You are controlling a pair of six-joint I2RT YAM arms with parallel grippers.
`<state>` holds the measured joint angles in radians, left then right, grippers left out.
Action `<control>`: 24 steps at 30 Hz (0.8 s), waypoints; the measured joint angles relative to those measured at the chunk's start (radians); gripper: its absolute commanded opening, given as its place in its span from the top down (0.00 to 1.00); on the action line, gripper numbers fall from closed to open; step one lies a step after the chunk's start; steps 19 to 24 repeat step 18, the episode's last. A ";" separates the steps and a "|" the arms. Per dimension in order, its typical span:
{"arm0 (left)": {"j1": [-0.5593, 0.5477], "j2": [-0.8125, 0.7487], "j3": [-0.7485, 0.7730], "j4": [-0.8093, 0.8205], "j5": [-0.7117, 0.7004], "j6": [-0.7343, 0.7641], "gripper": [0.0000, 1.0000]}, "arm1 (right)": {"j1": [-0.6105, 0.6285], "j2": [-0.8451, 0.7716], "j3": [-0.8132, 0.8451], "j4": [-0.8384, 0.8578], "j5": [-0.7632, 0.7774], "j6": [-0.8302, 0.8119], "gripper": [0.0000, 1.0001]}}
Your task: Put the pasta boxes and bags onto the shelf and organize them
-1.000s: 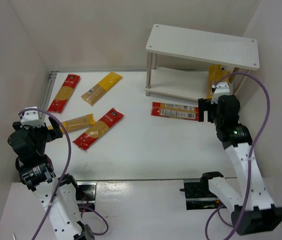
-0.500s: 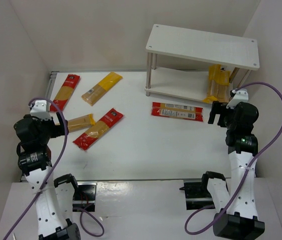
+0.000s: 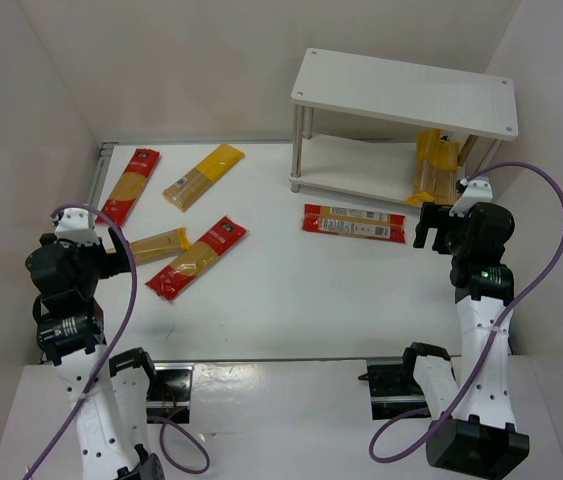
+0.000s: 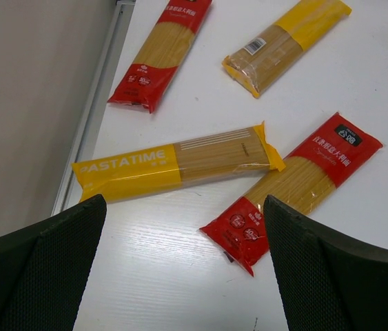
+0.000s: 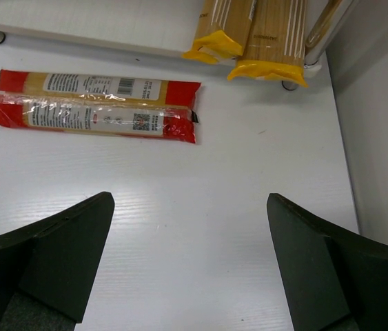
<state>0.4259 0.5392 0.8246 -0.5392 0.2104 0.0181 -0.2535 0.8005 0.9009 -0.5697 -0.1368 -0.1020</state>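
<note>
The white two-tier shelf (image 3: 406, 95) stands at the back right. Two yellow packs (image 3: 435, 168) lie on its lower tier at the right end, also seen in the right wrist view (image 5: 273, 38). A red labelled pack (image 3: 352, 223) lies on the table in front of the shelf (image 5: 97, 105). At the left lie a red pack (image 3: 128, 185), a yellow pack (image 3: 203, 176), a yellow PASTATIME pack (image 4: 173, 162) and another red pack (image 4: 297, 186). My left gripper (image 4: 187, 276) is open and empty above the table, near these. My right gripper (image 5: 190, 262) is open and empty, in front of the shelf's right end.
White walls close in the table on the left, back and right. A metal rail (image 4: 94, 103) runs along the left edge. The shelf's thin right front leg (image 5: 321, 31) stands beside the yellow packs, close to the right wall.
My right gripper has drawn back from the shelf's lower tier toward the near right. My left arm has shifted slightly. No pack has moved.
</note>
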 measured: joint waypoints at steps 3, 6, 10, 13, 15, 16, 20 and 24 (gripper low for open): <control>0.000 0.000 0.000 0.000 -0.001 0.000 0.00 | 0.000 -0.005 -0.001 0.000 0.000 0.000 0.00; 0.000 0.000 0.000 0.000 -0.001 0.000 0.00 | 0.000 -0.013 -0.001 0.000 0.000 0.000 0.00; 0.000 0.002 0.000 0.000 0.000 0.000 0.00 | 0.000 -0.014 -0.001 0.000 0.000 0.000 0.00; 0.000 0.002 0.000 0.000 0.000 0.000 0.00 | 0.000 -0.014 -0.001 0.000 0.000 0.000 0.00; 0.000 0.002 0.000 0.000 0.000 0.000 0.00 | 0.000 -0.014 -0.001 0.000 0.000 0.000 0.00; 0.000 0.002 0.000 0.000 0.000 0.000 0.00 | 0.000 -0.014 -0.001 0.000 0.000 0.000 0.00; 0.000 0.002 0.000 0.000 0.000 0.000 0.00 | 0.000 -0.014 -0.001 0.000 0.000 0.000 0.00; 0.000 0.002 0.000 0.000 0.000 0.000 0.00 | 0.000 -0.014 -0.001 0.000 0.000 0.000 0.00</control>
